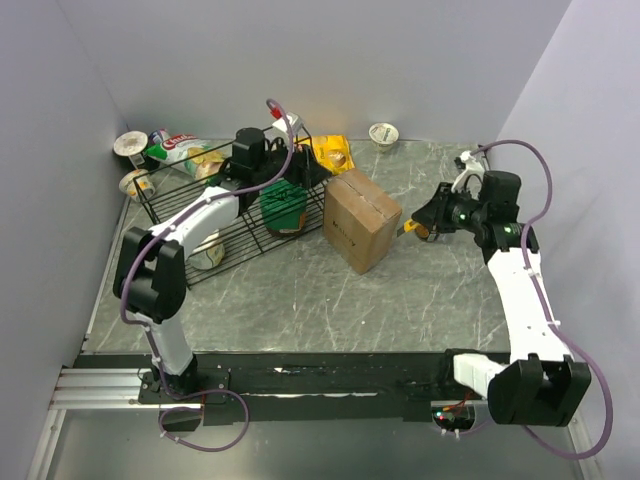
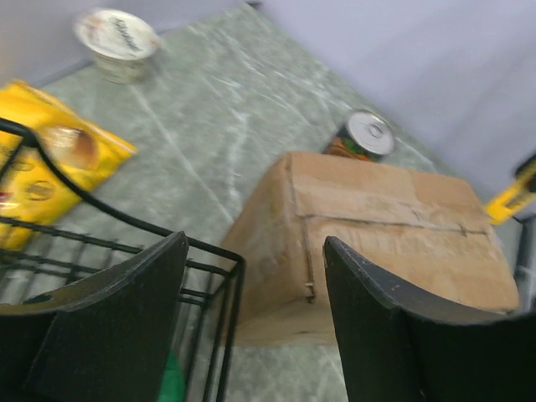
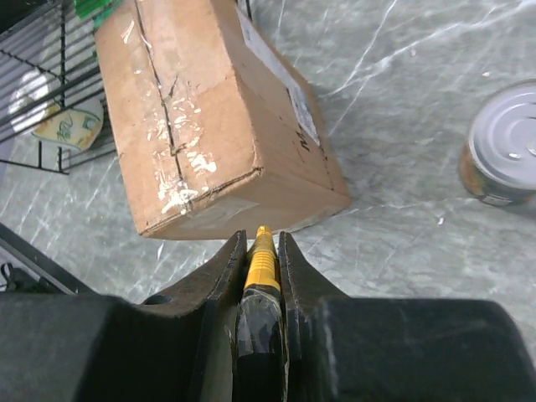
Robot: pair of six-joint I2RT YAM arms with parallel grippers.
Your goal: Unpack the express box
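The express box (image 1: 360,220) is a brown cardboard carton with its top seam taped shut, standing mid-table. It also shows in the left wrist view (image 2: 394,218) and the right wrist view (image 3: 209,109), where a white label shows on its side. My left gripper (image 1: 305,172) (image 2: 254,243) is open and empty over the basket's right end, just left of the box. My right gripper (image 1: 420,222) (image 3: 262,239) is shut on a yellow utility knife (image 3: 262,260), whose tip points at the box's right side, a little short of it.
A black wire basket (image 1: 240,238) left of the box holds a green-lidded jar (image 1: 283,205). A tin can (image 3: 502,142) stands right of the box near my right gripper. A yellow snack bag (image 1: 335,152), a cup (image 1: 384,134) and more packets (image 1: 175,148) lie along the back.
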